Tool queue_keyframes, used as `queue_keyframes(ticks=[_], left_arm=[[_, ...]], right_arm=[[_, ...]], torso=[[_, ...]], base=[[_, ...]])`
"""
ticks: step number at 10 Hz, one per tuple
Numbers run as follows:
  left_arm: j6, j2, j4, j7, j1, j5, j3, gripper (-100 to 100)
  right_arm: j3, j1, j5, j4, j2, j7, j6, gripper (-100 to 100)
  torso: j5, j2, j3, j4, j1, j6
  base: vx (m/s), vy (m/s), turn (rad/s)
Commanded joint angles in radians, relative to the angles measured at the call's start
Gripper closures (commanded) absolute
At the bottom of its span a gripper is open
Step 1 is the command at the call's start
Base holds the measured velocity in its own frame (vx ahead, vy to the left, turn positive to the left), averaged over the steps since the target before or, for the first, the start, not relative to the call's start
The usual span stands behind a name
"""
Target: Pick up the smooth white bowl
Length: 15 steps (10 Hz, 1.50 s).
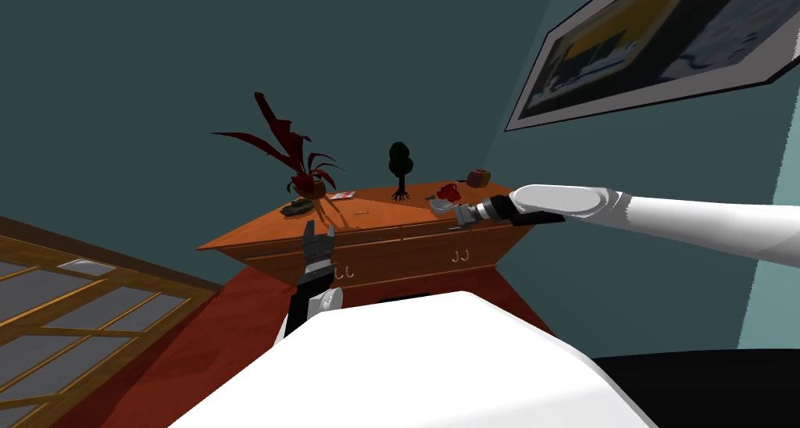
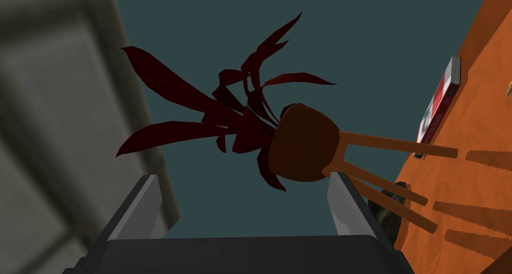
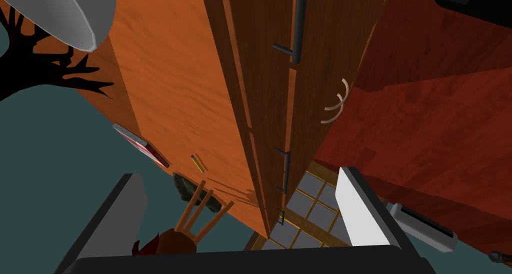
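Right gripper (image 1: 458, 214), spread wide, beside half-cropped white bowl (image 3: 75, 16); left gripper (image 1: 321, 228) likewise spread.

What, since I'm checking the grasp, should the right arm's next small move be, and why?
Probably swing the right gripper toward the bowl until it sits between the fingers. The fingers stand open, yet the bowl lies off beyond one finger, by the tree on the dresser, not in the gap.
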<state>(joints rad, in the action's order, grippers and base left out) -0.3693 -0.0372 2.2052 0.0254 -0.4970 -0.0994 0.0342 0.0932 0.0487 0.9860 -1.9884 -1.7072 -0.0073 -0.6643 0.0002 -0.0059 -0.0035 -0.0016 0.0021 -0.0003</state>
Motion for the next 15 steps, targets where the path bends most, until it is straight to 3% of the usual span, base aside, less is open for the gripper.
queue_keyframes(ticks=[1, 2, 5, 8, 11, 15], left_arm=[[0.000, 0.000, 0.000, 0.000, 0.000, 0.000, 0.000, 0], [0.000, 0.000, 0.000, 0.000, 0.000, 0.000, 0.000, 0], [0.000, 0.000, 0.000, 0.000, 0.000, 0.000, 0.000, 0], [0.000, 0.000, 0.000, 0.000, 0.000, 0.000, 0.000, 0], [0.000, 0.000, 0.000, 0.000, 0.000, 0.000, 0.000, 0], [0.000, 0.000, 0.000, 0.000, 0.000, 0.000, 0.000, 0]], right_arm=[[0.016, -0.006, 0.043, 0.016, -0.050, -0.006, 0.001, -100], [0.016, -0.006, 0.043, 0.016, -0.051, -0.006, 0.001, -100], [0.048, -0.005, 0.133, 0.056, -0.152, -0.007, -0.001, -100], [0.059, -0.003, 0.159, 0.067, -0.182, -0.007, -0.002, -100], [0.089, 0.006, 0.222, 0.088, -0.251, -0.008, -0.008, -100], [0.108, 0.016, 0.248, 0.094, -0.279, -0.008, -0.014, -100]], torso=[[0.000, 0.000, 0.000, 0.000, 0.000, 0.000], [0.000, 0.000, 0.000, 0.000, 0.001, 0.000], [0.000, 0.000, 0.000, 0.000, 0.001, 0.000], [0.000, 0.001, 0.000, 0.000, -0.001, 0.000], [0.000, 0.002, 0.001, 0.000, 0.000, 0.000], [-0.001, 0.003, 0.002, 0.001, -0.001, 0.000]], base=[[0.072, 0.037, 0.035], [0.051, 0.026, 0.026], [0.080, 0.037, 0.071], [0.056, 0.010, 0.023], [0.055, 0.021, 0.047], [0.037, 0.011, 0.017]])
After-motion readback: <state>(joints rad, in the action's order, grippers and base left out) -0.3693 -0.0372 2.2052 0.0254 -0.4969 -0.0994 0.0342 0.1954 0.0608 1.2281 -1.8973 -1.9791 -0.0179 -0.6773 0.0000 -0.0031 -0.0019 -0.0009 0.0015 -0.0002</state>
